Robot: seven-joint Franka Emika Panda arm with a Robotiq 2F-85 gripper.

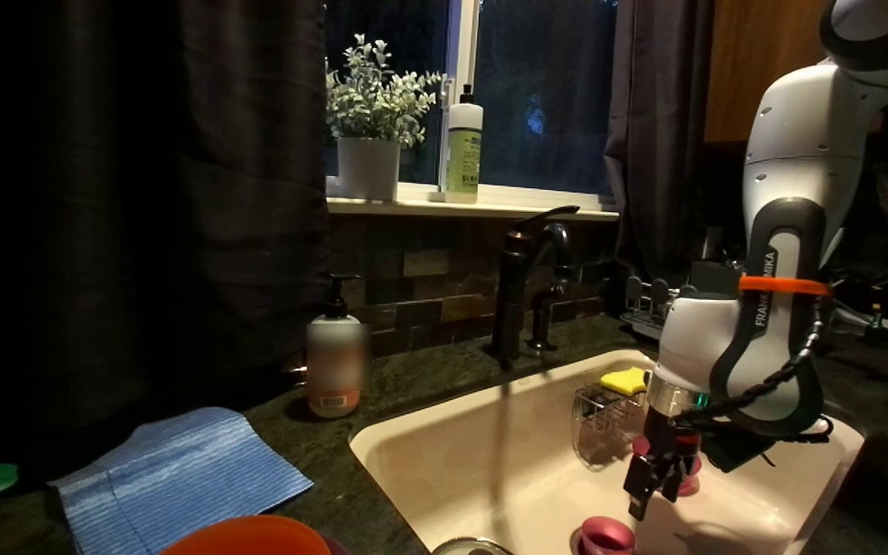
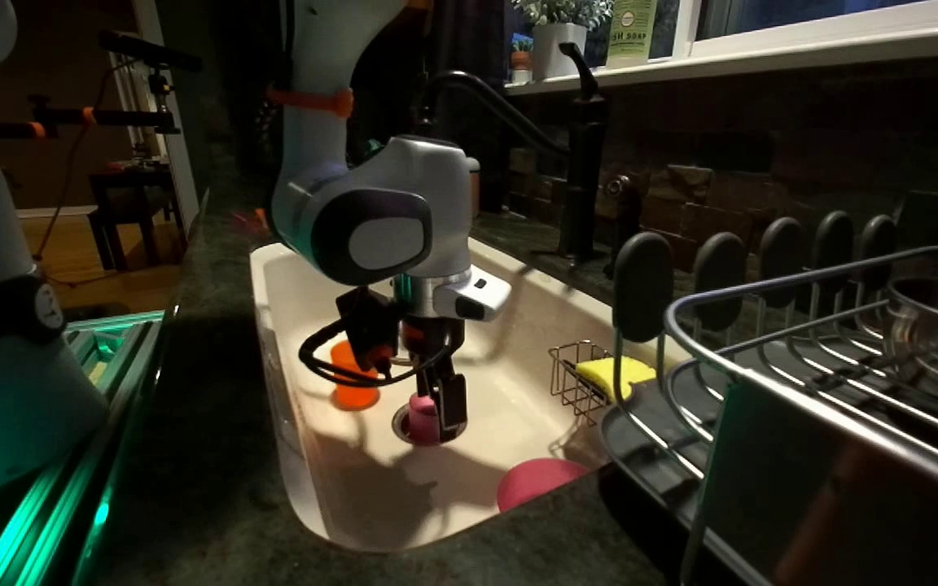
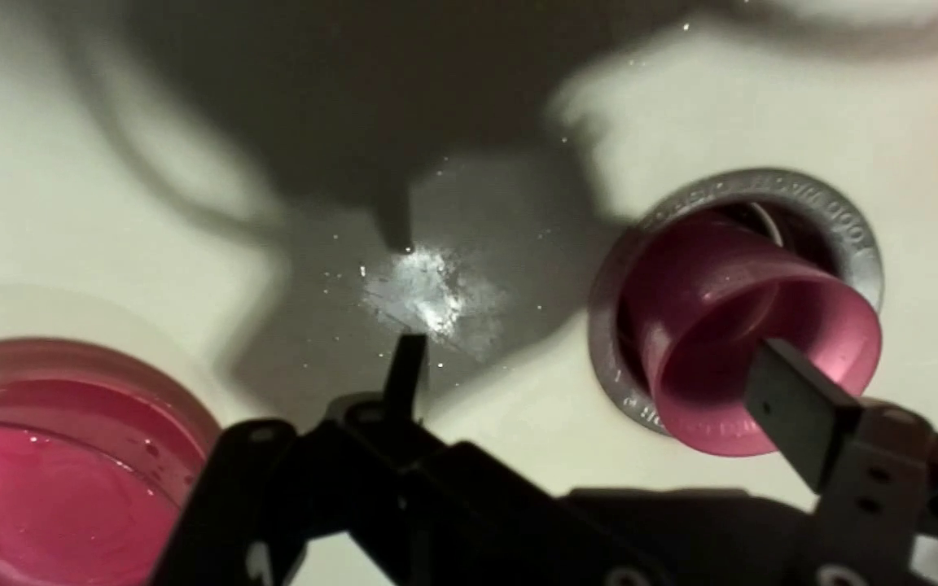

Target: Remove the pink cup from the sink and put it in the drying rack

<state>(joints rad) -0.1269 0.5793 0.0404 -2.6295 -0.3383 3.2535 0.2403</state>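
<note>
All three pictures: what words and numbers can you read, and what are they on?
"FRANK" and "MIKA": robot arm, with an orange band between.
"SH SOAP": green bottle, start not visible.
"FOOD WASTE": drain ring, upside down; its other letters are unclear.
Too blurred: pump bottle label.
Too small: green bottle's other writing.
Cut off: letters on the robot base.
Numbers: none readable.

In an exterior view, looks past a blue cloth (image 1: 182, 462) toward window (image 1: 552, 116) and sink (image 1: 444, 455); in an exterior view, looks roughly back along the sink's length from close beside the drying rack (image 2: 843, 421). Shares sink, faucet (image 1: 512, 301) and arm (image 1: 798, 146) in both exterior views. In the wrist view, points down from close above the sink, sharing the pink cup (image 3: 713, 334) with both.
</note>
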